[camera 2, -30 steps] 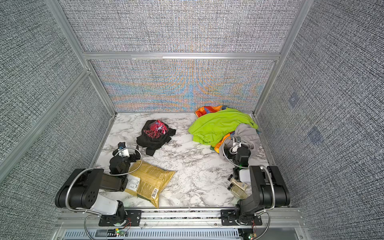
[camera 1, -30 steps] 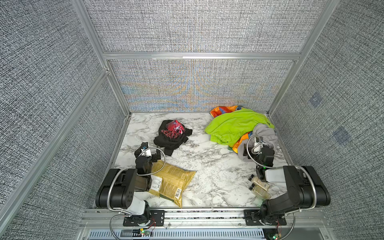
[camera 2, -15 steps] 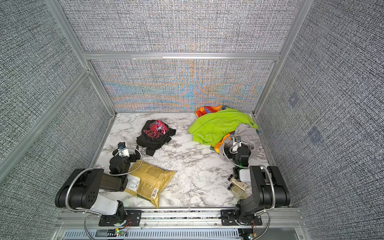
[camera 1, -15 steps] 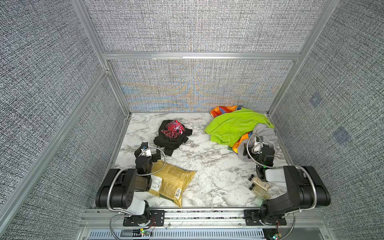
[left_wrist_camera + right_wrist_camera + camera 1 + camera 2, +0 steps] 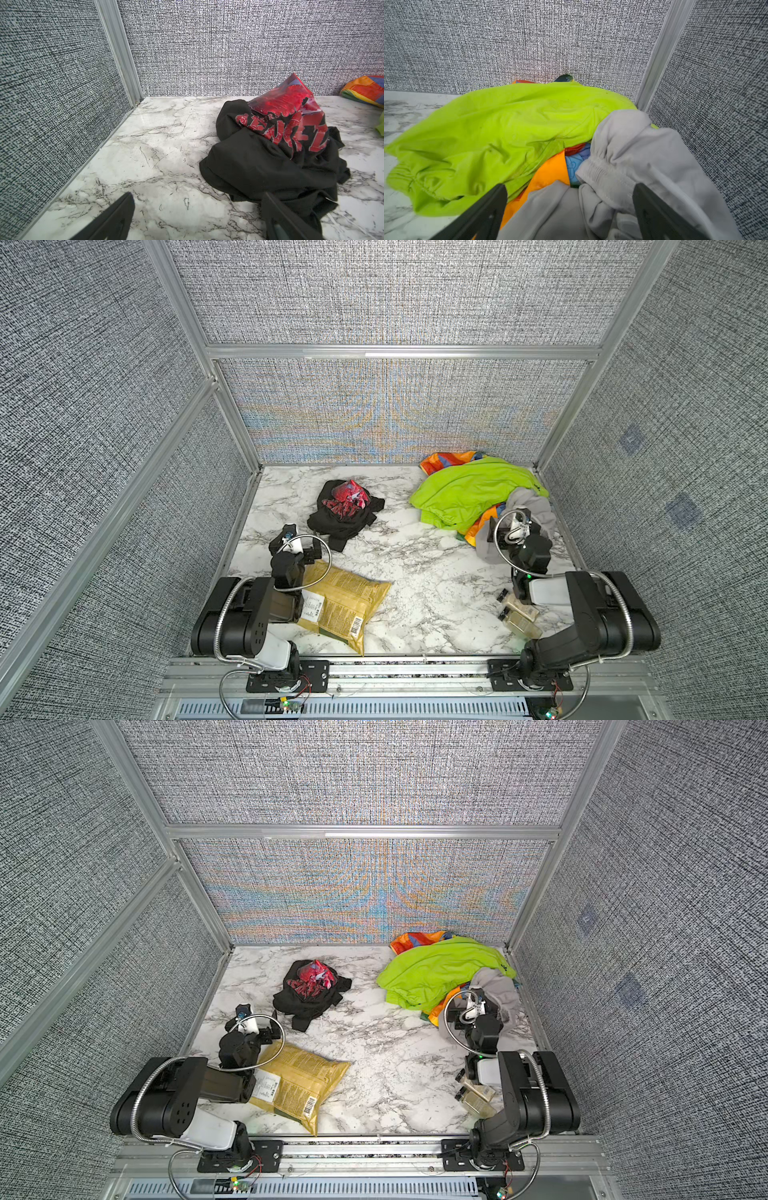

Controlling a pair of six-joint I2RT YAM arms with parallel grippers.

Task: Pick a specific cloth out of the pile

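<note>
The left gripper [image 5: 197, 195] holds its fingers wide apart and empty, with one finger [image 5: 286, 220] at the near hem of the cloth [image 5: 259, 166]. The right gripper [image 5: 569, 186] gapes just as wide, holding nothing, over the grey garment [image 5: 633, 149] in the pile [image 5: 478, 493] at far right. The cloth lies crumpled left of centre, well apart from the pile. It looks light, limp and unslippery, so a pinch on a raised black fold should hold, though it will likely drape and trail.

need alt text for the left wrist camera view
A crumpled black fabric garment with a red print lies on the white marble-patterned tabletop, just past the open left gripper, whose black fingers frame the foreground. Grey woven walls stand behind.
</note>
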